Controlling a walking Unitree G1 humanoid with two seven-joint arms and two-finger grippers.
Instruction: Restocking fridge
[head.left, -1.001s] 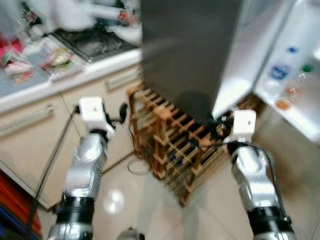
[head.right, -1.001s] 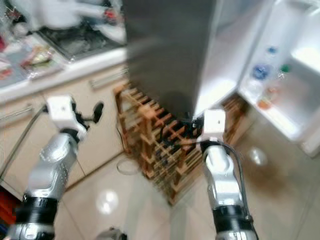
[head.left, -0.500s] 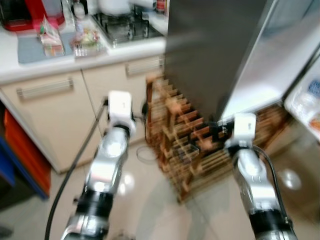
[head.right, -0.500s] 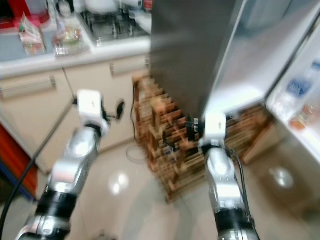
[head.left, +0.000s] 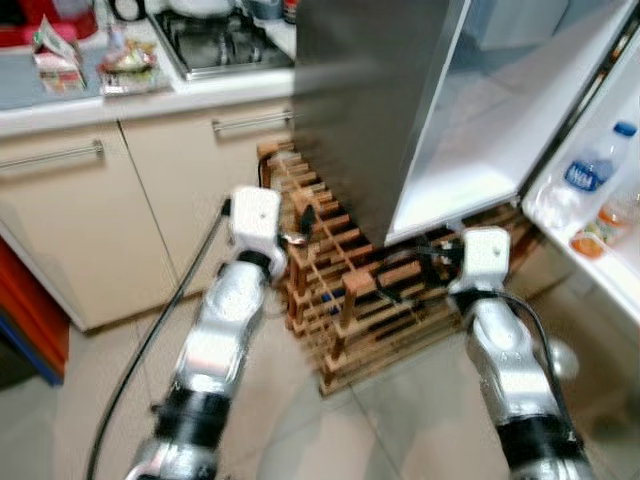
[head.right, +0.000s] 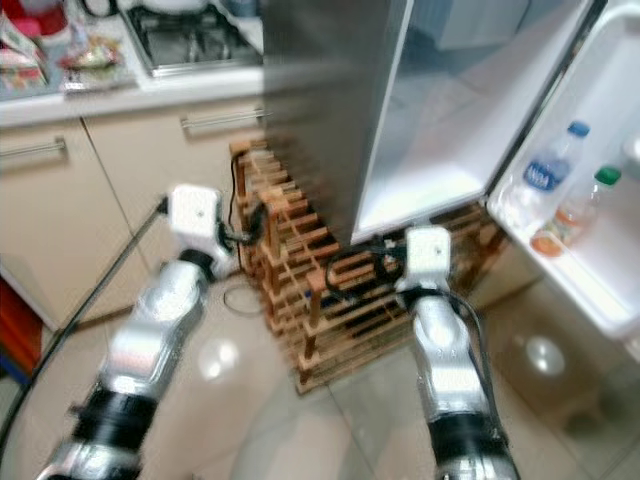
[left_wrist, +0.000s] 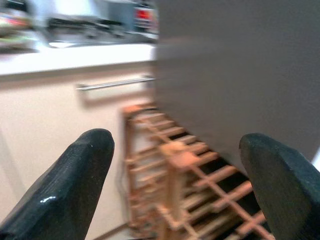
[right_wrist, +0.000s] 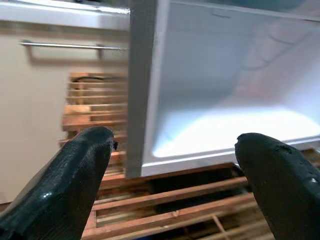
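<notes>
Fridge (head.left: 400, 110) sits right ahead of both arms with its door (head.right: 590, 230) swung open off to the right end effector's (right_wrist: 172, 170) outer side, a couple of bottles (head.right: 545, 180) already in the door shelf. Both end effectors are spread apart and holding nothing, left end effector (left_wrist: 175, 175) facing the wine rack (head.left: 350, 300). Looks like the fetch step: groceries (head.left: 90, 60) sit on the counter (head.left: 130, 100) beyond the left one, so next it likely needs to turn that way and grab something

Pale glossy floor tiles (head.left: 90, 400) catch bright reflections of the light. Cream cabinets (head.left: 110, 215) with metal bar handles (head.left: 50, 156) stand under a white tabletop (head.left: 130, 97), with a hob (head.left: 215, 45) set near its right edge. A wooden wine rack (head.left: 345, 285) stands on the floor beside the cabinets.
</notes>
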